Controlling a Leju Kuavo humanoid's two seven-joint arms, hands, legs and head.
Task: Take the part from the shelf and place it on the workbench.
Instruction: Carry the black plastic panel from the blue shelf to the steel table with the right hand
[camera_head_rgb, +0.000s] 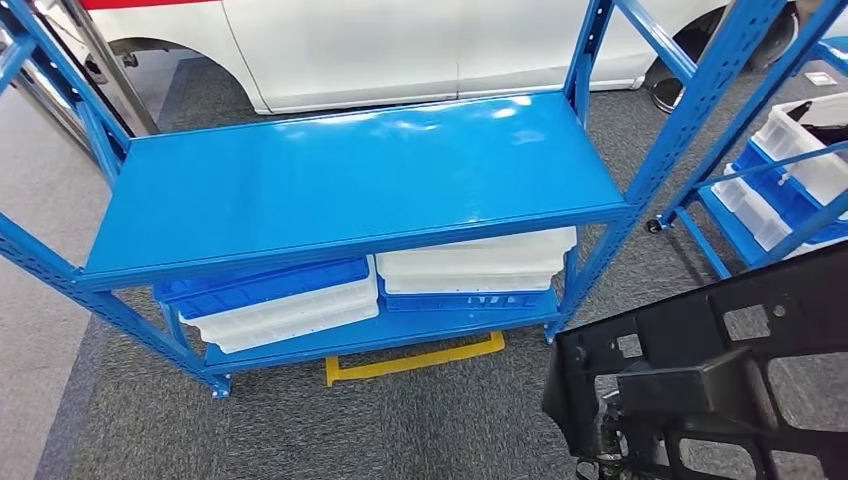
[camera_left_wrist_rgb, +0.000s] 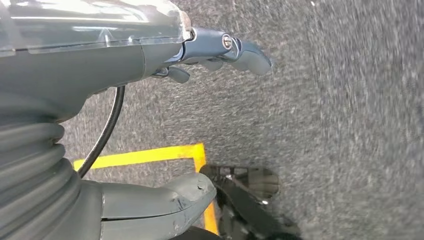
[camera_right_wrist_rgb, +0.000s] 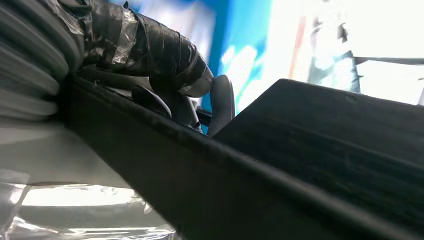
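The part (camera_head_rgb: 700, 380) is a large black plastic frame with square cut-outs, at the lower right of the head view, in front of the blue shelf (camera_head_rgb: 350, 180). My right hand (camera_right_wrist_rgb: 190, 95), its fingers wrapped in black tape, grips the part's edge (camera_right_wrist_rgb: 300, 165) in the right wrist view. The shelf's top board is bare. My left hand (camera_left_wrist_rgb: 150, 60) hangs over the grey carpet, thumb and fingers apart, holding nothing.
The lower shelf board carries blue and white trays (camera_head_rgb: 270, 300) and white bins (camera_head_rgb: 470, 265). A yellow tape mark (camera_head_rgb: 415, 360) lies on the carpet by the shelf's foot. A second blue rack with white bins (camera_head_rgb: 790, 170) stands at the right, and a white car (camera_head_rgb: 400, 40) is behind.
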